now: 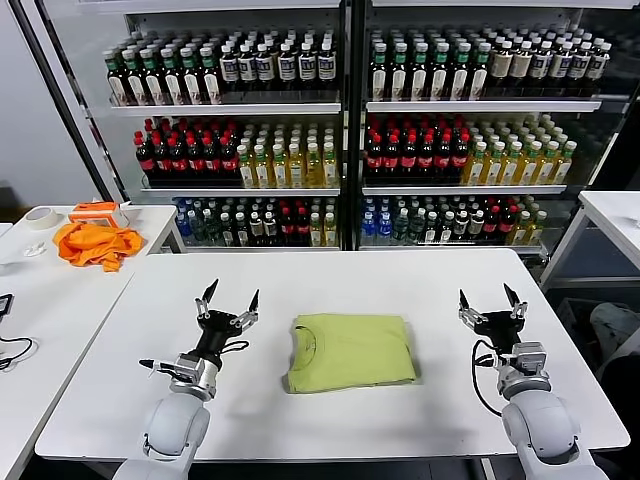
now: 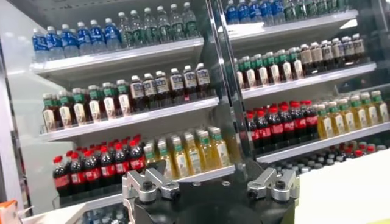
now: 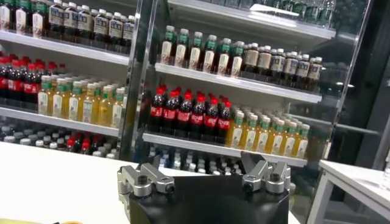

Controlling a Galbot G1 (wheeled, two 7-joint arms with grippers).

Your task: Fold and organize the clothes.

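Lime cotton T-shirt [image 1: 351,350] lies folded mid-surface [image 1: 420,280], between left end effector [image 1: 229,297] and right end effector [image 1: 489,298], both spread apart, holding nothing. Soft, light, limp; best pinched at an edge. Far left: orange cloth heap [image 1: 97,243].

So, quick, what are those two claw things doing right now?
Left tool: open, holding nothing, left of the lime T-shirt.
Right tool: open, holding nothing, right of the shirt.

Both arms are silver-grey with rounded shells; the left gripper [image 1: 231,299] and right gripper [image 1: 490,300] are black with pointed fingers, black cables looping beside.
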